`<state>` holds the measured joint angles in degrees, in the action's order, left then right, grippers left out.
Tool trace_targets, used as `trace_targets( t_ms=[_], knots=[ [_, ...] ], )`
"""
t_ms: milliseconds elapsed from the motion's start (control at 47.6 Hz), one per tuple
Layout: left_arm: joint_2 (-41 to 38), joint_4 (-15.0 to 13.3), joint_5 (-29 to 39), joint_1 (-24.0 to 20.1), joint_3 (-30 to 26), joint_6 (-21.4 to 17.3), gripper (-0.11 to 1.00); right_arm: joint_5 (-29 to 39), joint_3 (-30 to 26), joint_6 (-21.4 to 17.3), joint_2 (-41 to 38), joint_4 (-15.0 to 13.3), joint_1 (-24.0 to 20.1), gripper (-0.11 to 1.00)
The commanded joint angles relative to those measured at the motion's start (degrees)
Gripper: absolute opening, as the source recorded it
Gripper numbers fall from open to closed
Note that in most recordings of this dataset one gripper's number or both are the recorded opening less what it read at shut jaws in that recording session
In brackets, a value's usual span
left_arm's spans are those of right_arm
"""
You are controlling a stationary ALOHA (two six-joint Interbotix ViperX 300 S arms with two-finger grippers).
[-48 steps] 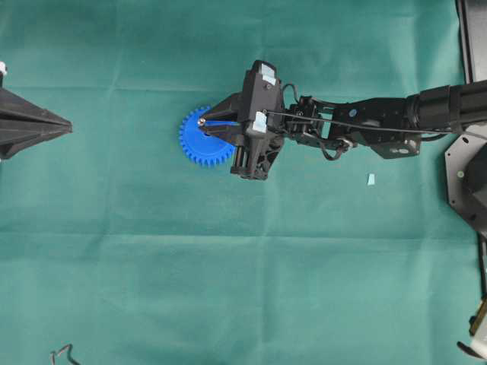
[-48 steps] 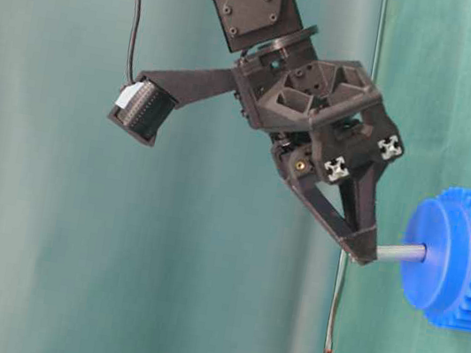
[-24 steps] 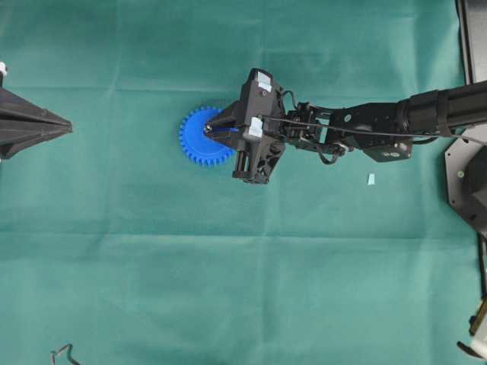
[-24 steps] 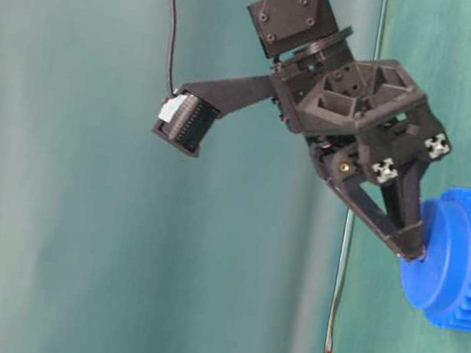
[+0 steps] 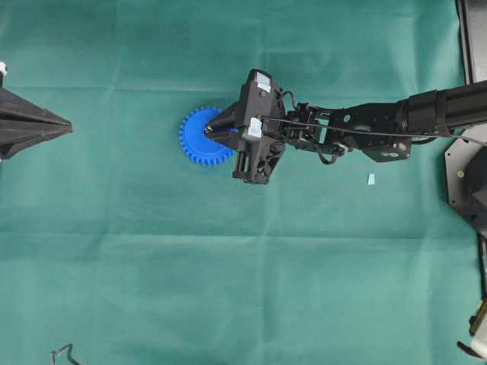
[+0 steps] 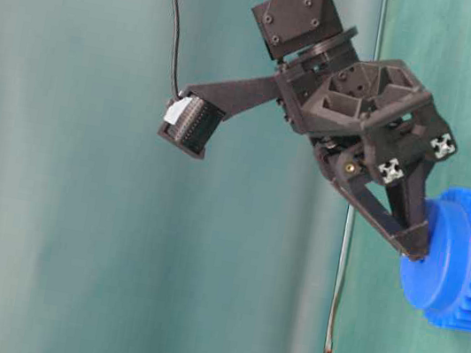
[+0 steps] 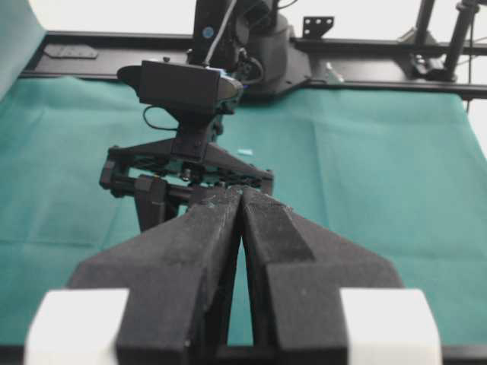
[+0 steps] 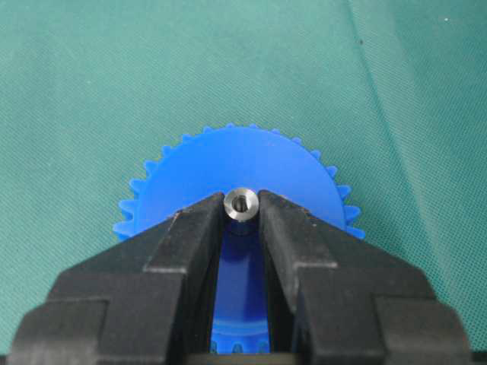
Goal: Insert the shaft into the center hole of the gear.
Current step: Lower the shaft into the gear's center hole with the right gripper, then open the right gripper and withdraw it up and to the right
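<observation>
The blue gear (image 5: 196, 139) lies flat on the green cloth. My right gripper (image 5: 208, 130) is shut on the silvery shaft (image 8: 241, 204), seen end-on between its fingertips over the hub. In the table-level view the right gripper (image 6: 417, 252) has its fingertips against the hub face of the gear (image 6: 466, 260), and no shaft length shows between them. The center hole is hidden by the shaft and the fingertips. My left gripper (image 5: 67, 127) is shut and empty at the far left, well apart from the gear. Its closed tips (image 7: 241, 195) point at the right arm.
A pale blue scrap (image 5: 370, 179) lies on the cloth to the right of the gear, below the right arm. A thin cable end (image 5: 62, 353) lies at the bottom left corner. Black frame parts (image 5: 466, 179) stand along the right edge.
My right gripper has gone down with the shaft: a second ago a stretch of shaft showed between fingertips and hub, now the fingertips sit at the hub. The left arm has not moved.
</observation>
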<state>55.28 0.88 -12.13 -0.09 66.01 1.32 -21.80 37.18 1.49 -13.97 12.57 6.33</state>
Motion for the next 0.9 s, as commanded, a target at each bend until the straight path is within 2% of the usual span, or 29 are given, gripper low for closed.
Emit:
trace_targets(
  t_ms=[0,63,105,252,336,378,504,883],
  knots=[
    [-0.4,0.2,-0.3,-0.1,-1.3,0.0,0.00,0.2,-0.5,0.0,0.9,0.2,-0.2,0.19],
    [-0.4,0.2,-0.3,0.0,-1.2,0.0,0.00,0.2,-0.5,0.0,0.9,0.2,-0.2,0.21],
    [-0.4,0.2,-0.2,-0.1,-1.3,0.0,0.00,0.3,-0.6,0.0,0.9,0.2,-0.2,0.28],
    [-0.4,0.2,-0.3,-0.1,-1.3,0.0,0.00,0.3,-0.6,-0.1,1.7,0.4,-0.2,0.71],
    [-0.4,0.2,-0.2,-0.1,-1.3,0.0,0.00,0.4,-0.4,0.0,3.2,0.4,-0.2,0.90],
    [-0.4,0.2,-0.3,-0.1,-1.3,0.0,0.00,0.4,-0.4,0.0,4.0,0.4,-0.2,0.96],
    [-0.4,0.2,-0.3,-0.1,-1.3,0.0,0.00,0.5,0.4,0.3,7.2,0.3,-0.2,0.92],
    [-0.4,0.2,-0.1,-0.1,-1.3,0.0,0.00,3.3,4.7,2.3,21.4,-0.3,-0.1,0.93]
  ],
)
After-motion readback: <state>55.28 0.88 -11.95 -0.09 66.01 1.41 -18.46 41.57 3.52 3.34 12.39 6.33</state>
